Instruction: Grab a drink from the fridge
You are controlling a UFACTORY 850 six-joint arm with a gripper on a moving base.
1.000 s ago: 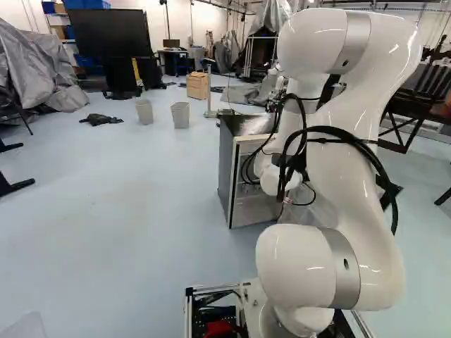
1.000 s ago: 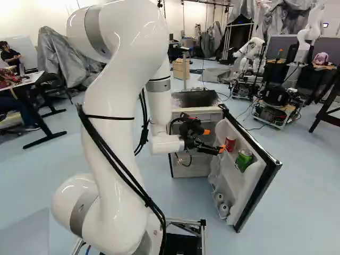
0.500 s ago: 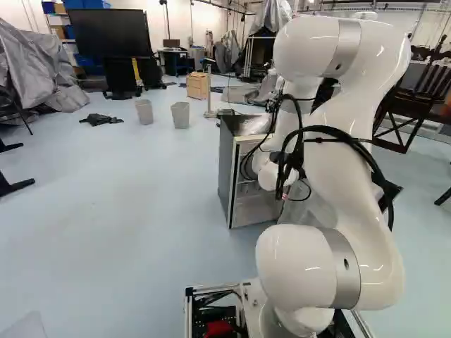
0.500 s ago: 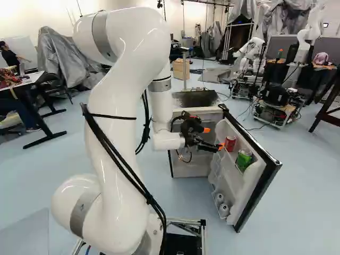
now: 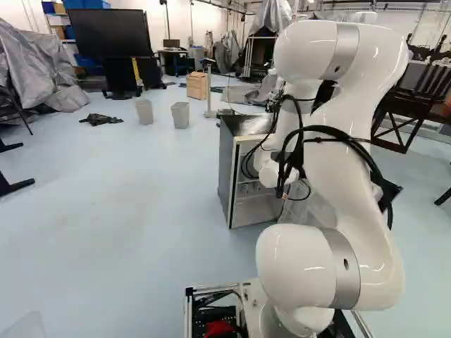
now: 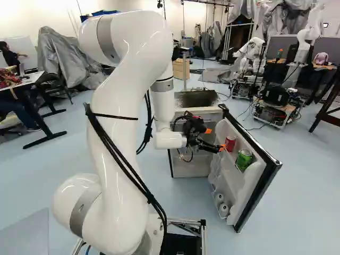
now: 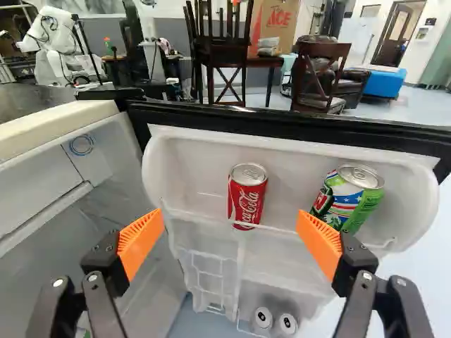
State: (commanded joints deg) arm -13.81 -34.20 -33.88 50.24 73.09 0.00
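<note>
Right of centre in the right base view, fridge door [image 6: 257, 194] is swung open from the fridge [image 6: 194, 168], inner shelves exposed. Task's thing, the drinks: red can [image 6: 230, 143] is on the upper door shelf, on the hinge side; green can [image 6: 244, 159] is on the same shelf, farther out toward the door's free edge. Two more cans [image 7: 263, 318] sit side by side in the lower door rack, only their pale tops readable. Fingers [image 6: 210, 148] are near centre in the right base view, just beside the red can, ahead of the inner shelf. Wrist view: fingers [image 7: 320, 243] spread wide, nothing held, orange pads [image 7: 141, 243] well apart. Red can shows in the gap between them, farther ahead; neither pad closed on it. Green can is ahead of and beyond the finger on the door's free-edge side. White arm [image 6: 114, 138] is left of centre in the right base view and right of centre in the left base view, where it covers most of the door. Two grey bins [image 5: 180, 115] stand on the floor at upper left of the left base view. Another robot [image 6: 248, 57] at upper right of the right base view.
</note>
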